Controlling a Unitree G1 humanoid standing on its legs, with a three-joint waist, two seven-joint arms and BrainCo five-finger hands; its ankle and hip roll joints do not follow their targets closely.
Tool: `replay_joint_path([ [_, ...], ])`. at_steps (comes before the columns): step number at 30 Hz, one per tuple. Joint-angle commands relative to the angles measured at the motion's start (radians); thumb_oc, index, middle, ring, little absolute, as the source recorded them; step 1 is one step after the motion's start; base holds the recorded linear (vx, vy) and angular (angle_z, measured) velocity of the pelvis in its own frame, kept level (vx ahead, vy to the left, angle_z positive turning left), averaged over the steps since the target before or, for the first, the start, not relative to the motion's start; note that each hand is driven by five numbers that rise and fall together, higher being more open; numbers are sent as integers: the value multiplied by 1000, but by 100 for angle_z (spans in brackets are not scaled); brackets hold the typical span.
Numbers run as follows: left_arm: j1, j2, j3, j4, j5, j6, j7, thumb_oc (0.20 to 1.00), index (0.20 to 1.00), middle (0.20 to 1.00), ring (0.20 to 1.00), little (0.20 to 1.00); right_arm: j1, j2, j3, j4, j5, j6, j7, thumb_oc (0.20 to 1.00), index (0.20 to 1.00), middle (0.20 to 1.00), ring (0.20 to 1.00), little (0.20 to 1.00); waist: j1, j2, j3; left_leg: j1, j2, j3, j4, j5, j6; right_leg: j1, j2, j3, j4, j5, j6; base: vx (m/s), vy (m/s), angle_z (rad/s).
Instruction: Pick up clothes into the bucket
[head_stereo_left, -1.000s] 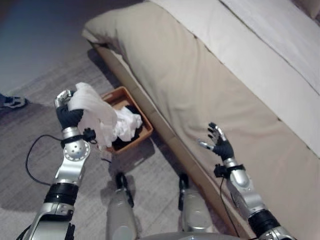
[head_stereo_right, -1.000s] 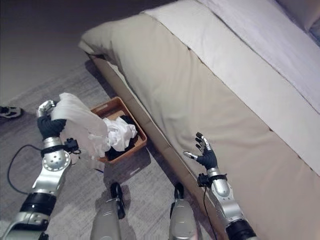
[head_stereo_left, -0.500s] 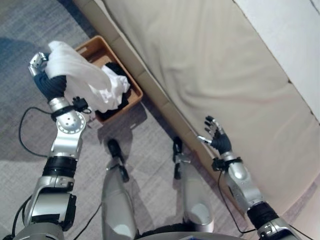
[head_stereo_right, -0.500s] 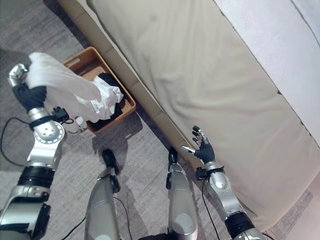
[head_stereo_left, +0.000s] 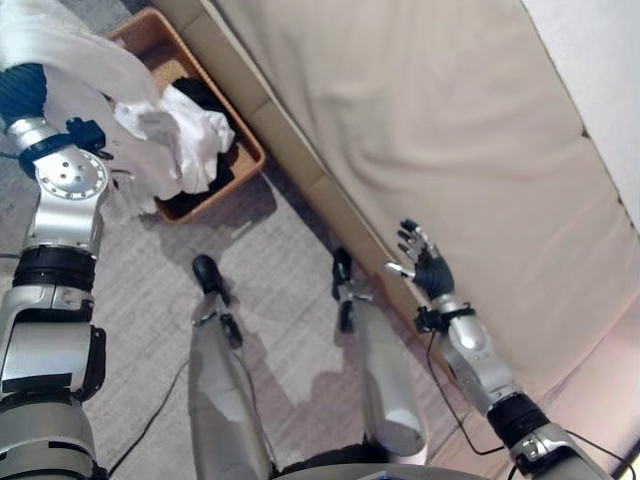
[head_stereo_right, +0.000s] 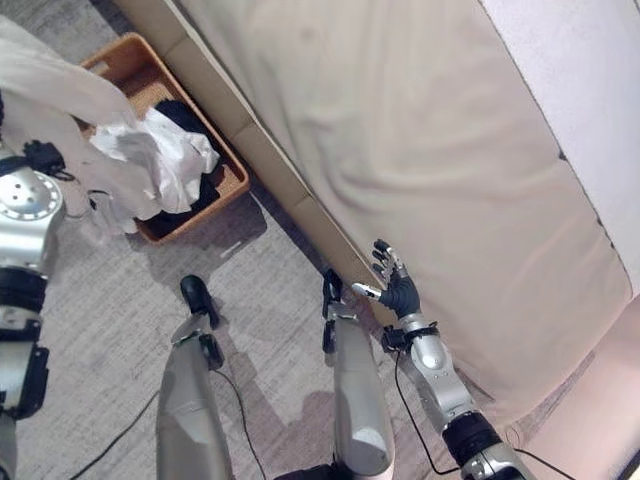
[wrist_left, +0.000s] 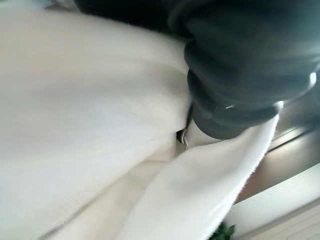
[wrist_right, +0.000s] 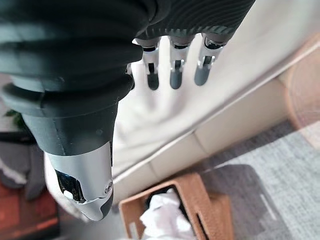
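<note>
White garment (head_stereo_left: 90, 80) drapes down into basket (head_stereo_left: 245, 160) — left hand's grip unclear.

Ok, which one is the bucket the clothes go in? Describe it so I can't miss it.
Start at the big beige bed and follow its lower edge to the floor. Against that edge sits a brown woven basket, rectangular and open-topped. It already holds white clothes over something black, and the white garment at the left arm hangs beside it.

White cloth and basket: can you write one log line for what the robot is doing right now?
left hand: wrapped in white cloth, fingers hidden | cloth: draped above brown basket | basket: holds clothes, beside bed | right hand: open, idle
</note>
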Motion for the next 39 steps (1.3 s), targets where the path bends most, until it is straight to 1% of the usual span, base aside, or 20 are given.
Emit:
replay_joint_path([
  [1,-29,66,-19,25,-22,-45,10,200,200,200,200,200,38,-11,-2,-53,56,-78,6,1000,1000,1000,1000,1000,7,-34,-51,-64,24,-85,92,-91,-25,-55,-54,44,-52,122,46,0,0,0],
  [4,-14,58,-22,91,-34,-38,-13,200,200,200,200,200,51,-16,-6,-88,76,-92,14,1000,1000,1000,1000,1000,-7,-40,-42,-133,33,-93,140,-105,-23,-132,-44,60,-11,112,41,4,-2,-7],
  [8,21,51,-17,77,4,-28,-16,200,200,200,200,200,65,-22,-20,-101,73,-98,18,1000,1000,1000,1000,1000,-10,-35,-40,-178,38,-91,179,-117,-19,-187,-37,72,27,103,36,16,16,-5],
  [9,33,41,-16,100,9,-21,-23,200,200,200,200,200,65,-26,-26,-102,66,-103,14,1000,1000,1000,1000,1000,-17,-33,-39,-200,44,-89,196,-123,-17,-214,-31,80,40,101,35,0,0,0],
  [12,24,37,-20,117,8,-14,-26,200,200,200,200,200,67,-28,-28,-106,71,-103,19,1000,1000,1000,1000,1000,-22,-31,-42,-217,45,-88,201,-125,-17,-239,-28,85,46,98,34,25,-2,-6],
  [16,-42,48,-71,162,17,-3,-37,200,200,200,200,200,71,-38,-28,-88,72,-102,30,1000,1000,1000,1000,1000,-38,-22,-57,-236,47,-89,193,-116,-18,-268,-26,90,51,98,32,16,-2,-4],
  [18,-67,53,-84,170,14,-4,-39,200,200,200,200,200,74,-38,-29,-86,73,-103,34,1000,1000,1000,1000,1000,-41,-21,-62,-236,47,-89,189,-114,-18,-273,-25,90,53,98,32,12,2,-5],
  [21,-130,61,-118,180,-8,-15,-39,200,200,200,200,200,72,-47,-25,-78,75,-104,42,1000,1000,1000,1000,1000,-48,-12,-75,-237,53,-85,181,-110,-21,-282,-20,92,53,98,31,3,1,-1],
  [24,-212,96,-178,190,-2,-22,-38,200,200,200,200,200,68,-60,-22,-70,78,-102,52,1000,1000,1000,1000,1000,-60,2,-102,-233,61,-82,163,-101,-25,-283,-14,92,44,99,30,2,-4,-1],
  [27,-268,112,-208,208,-18,-30,-37,200,200,200,200,200,65,-65,-21,-69,82,-103,58,1000,1000,1000,1000,1000,-64,7,-115,-228,66,-81,151,-98,-27,-283,-10,94,35,101,30,5,-7,-8],
  [28,-320,123,-240,209,-30,-40,-35,200,200,200,200,200,65,-74,-18,-67,90,-104,63,1000,1000,1000,1000,1000,-72,13,-128,-224,70,-79,141,-94,-30,-280,-5,95,26,104,31,3,-17,-7],
  [31,-348,133,-260,205,-39,-51,-36,200,200,200,200,200,65,-77,-21,-67,95,-104,65,1000,1000,1000,1000,1000,-73,18,-136,-219,74,-80,128,-88,-32,-278,-4,94,18,106,32,3,-10,-2],
  [35,-328,147,-248,213,-52,-65,-42,200,200,200,200,200,75,-79,-25,-68,104,-104,71,1000,1000,1000,1000,1000,-72,20,-145,-217,77,-81,125,-84,-34,-276,1,95,16,102,31,-1,-7,-4],
  [39,-278,137,-211,271,-57,-53,-52,200,200,200,200,200,87,-83,-29,-80,109,-112,69,1000,1000,1000,1000,1000,-75,16,-151,-235,80,-83,135,-85,-34,-294,4,95,25,99,28,-8,-28,-4],
])
